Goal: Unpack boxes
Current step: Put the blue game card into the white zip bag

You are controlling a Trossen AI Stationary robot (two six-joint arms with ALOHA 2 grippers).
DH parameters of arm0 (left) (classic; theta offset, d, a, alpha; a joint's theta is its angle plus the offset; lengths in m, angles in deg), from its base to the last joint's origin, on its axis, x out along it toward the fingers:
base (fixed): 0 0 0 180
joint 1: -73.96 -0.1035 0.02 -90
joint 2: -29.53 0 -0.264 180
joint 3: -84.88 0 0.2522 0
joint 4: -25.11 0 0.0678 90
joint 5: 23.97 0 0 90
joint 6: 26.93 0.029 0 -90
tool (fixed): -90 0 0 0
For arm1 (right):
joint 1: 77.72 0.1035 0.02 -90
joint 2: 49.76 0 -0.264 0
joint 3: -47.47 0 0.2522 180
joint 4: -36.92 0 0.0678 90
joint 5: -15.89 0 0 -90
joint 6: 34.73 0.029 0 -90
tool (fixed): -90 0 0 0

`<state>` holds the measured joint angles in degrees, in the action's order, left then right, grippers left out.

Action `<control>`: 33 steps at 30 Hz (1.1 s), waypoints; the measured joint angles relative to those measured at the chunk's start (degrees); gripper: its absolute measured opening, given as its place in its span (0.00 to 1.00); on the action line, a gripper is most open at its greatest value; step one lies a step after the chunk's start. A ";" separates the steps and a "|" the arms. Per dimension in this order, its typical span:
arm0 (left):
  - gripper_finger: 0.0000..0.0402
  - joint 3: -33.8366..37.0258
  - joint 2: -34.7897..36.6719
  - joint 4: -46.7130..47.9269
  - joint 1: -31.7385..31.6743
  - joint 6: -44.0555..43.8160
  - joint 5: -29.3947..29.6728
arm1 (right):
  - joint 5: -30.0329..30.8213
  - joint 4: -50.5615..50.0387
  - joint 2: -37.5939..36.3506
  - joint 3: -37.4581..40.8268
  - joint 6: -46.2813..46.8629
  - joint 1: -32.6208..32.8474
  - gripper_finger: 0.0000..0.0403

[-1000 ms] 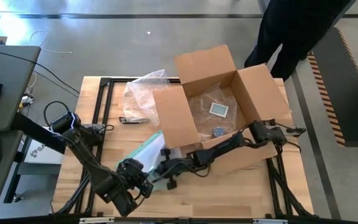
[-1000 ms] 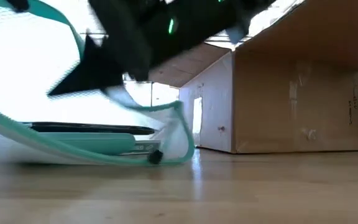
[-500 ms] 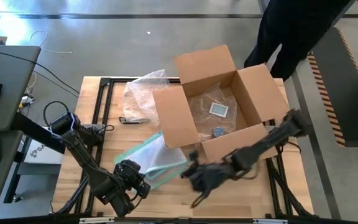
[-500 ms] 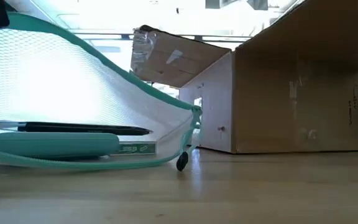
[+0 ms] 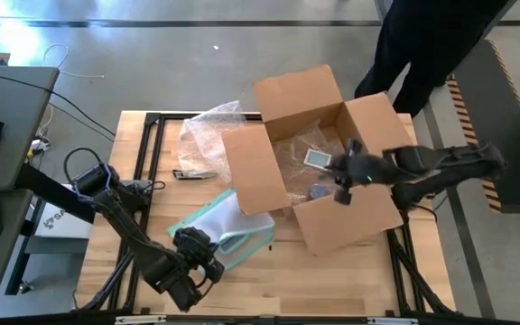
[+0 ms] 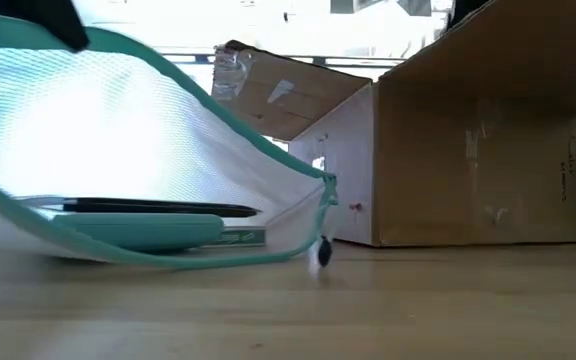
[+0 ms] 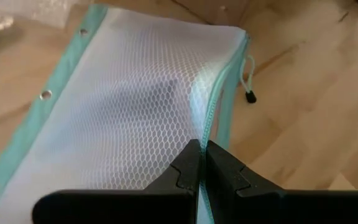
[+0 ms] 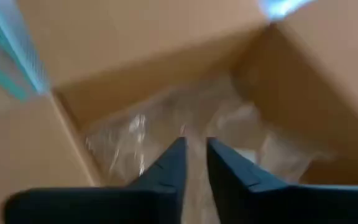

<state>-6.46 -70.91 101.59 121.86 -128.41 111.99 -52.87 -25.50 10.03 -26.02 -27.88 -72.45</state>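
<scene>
Right pincer (image 5: pixel 343 174) poised over the open brown corrugated cardboard box (image 5: pixel 319 153), fingers slightly parted, empty.
Left pincer (image 7: pixel 201 163) grips the teal-edged mesh pouch (image 7: pixel 129 118); judged next: reach inside for an item.

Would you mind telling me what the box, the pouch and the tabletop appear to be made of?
Box: plain brown cardboard, matte, with folded flaps. Pouch: seemingly soft white mesh-patterned plastic with a teal zip edge and metal eyelets, pinched by the left gripper. Table: light wood, jointed strips, slight sheen.
</scene>
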 joint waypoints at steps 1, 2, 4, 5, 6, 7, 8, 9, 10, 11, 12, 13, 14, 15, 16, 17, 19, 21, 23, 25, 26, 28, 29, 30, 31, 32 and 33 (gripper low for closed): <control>0.00 0.00 0.00 -0.11 -0.55 1.09 0.00 | -2.73 -0.70 0.13 0.55 -1.01 -2.67 0.21; 0.00 0.00 0.00 -0.20 -0.94 2.12 -0.03 | -4.89 -1.32 0.50 0.92 -2.07 -5.12 0.26; 0.00 0.00 0.00 -0.61 -1.56 4.38 -0.42 | -8.43 -2.22 1.62 1.47 -2.81 -9.43 0.37; 0.00 0.00 0.00 -0.99 -1.74 5.28 -0.42 | -9.76 -3.03 2.47 1.75 -2.84 -11.21 0.43; 0.00 0.00 0.00 -1.35 -1.90 6.08 -0.39 | -11.07 -3.86 3.38 1.99 -2.94 -12.80 0.49; 0.00 0.00 0.00 -1.53 -1.95 6.69 -0.15 | -12.13 -4.17 4.12 2.25 -3.25 -14.17 0.55; 0.00 0.00 0.00 -1.60 -2.03 7.13 0.21 | -12.98 -4.13 4.79 2.57 -3.68 -15.27 0.61; 0.00 0.00 -0.03 -1.63 -2.17 7.31 0.70 | -13.80 -3.94 5.57 3.04 -4.18 -16.24 0.66; 0.00 0.00 -0.11 -1.72 -2.22 7.55 1.36 | -14.22 -3.78 6.44 3.57 -4.65 -17.12 0.71; 0.00 0.00 -0.18 -1.70 -2.23 7.85 2.01 | -14.20 -3.59 7.47 4.08 -5.45 -18.03 0.75; 0.00 0.00 -0.24 -1.70 -2.25 8.64 2.70 | -13.93 -3.35 8.62 4.50 -5.76 -18.94 0.79; 0.00 0.00 -0.38 -1.70 -2.35 9.30 3.69 | -13.46 -3.35 9.71 4.66 -6.27 -19.98 0.81; 0.00 0.00 -0.47 -1.70 -2.48 9.91 4.59 | -12.83 -3.11 10.69 4.71 -6.80 -21.06 0.84; 0.00 0.00 -0.52 -1.57 -2.55 10.28 5.27 | -12.42 -2.78 11.77 4.72 -6.89 -22.14 0.85; 0.00 0.00 -0.52 -1.38 -2.70 10.61 5.93 | -12.31 -2.42 13.02 4.73 -6.97 -23.23 0.85; 0.00 0.00 -0.52 -0.89 -2.97 10.83 6.33 | -12.33 -1.58 14.28 4.79 -6.95 -24.15 0.85; 0.00 0.00 -0.52 0.88 -3.64 11.17 6.44 | -12.93 1.22 16.76 4.79 -7.81 -25.73 0.85; 0.00 0.00 -0.52 3.34 -4.58 11.14 6.44 | -13.12 4.13 19.60 4.79 -10.75 -27.32 0.84; 0.00 0.00 -0.52 5.63 -5.73 10.77 6.44 | -14.24 7.84 22.77 4.79 -15.49 -29.62 0.82; 0.00 0.00 -0.52 7.30 -6.94 10.78 6.40 | -17.81 11.76 25.72 4.79 -20.12 -32.38 0.81; 0.00 0.00 -0.52 7.86 -7.56 11.33 6.32 | -19.61 13.73 27.24 4.79 -21.58 -33.83 0.81; 0.00 0.00 -0.52 8.11 -8.59 12.65 6.15 | -21.01 16.59 30.15 4.79 -22.91 -36.44 0.80; 0.00 0.00 -0.52 8.10 -8.94 13.45 6.07 | -21.09 17.09 31.32 4.79 -23.73 -37.58 0.80; 0.00 0.00 -0.52 8.09 -9.25 13.93 5.86 | -21.13 17.21 32.45 4.79 -24.90 -38.58 0.80; 0.00 0.00 -0.52 8.06 -9.61 14.44 5.43 | -21.52 17.11 33.56 4.79 -26.33 -39.43 0.80; 0.00 0.00 -0.52 8.01 -9.91 14.86 4.65 | -22.34 16.87 34.62 4.76 -28.00 -40.08 0.80; 0.00 0.00 -0.52 7.98 -10.14 15.26 3.81 | -23.52 16.63 35.56 4.61 -29.54 -40.45 0.80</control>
<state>-6.46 -71.44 109.57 111.72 -113.14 115.80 -76.39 -8.87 45.60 -21.40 -57.42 -112.90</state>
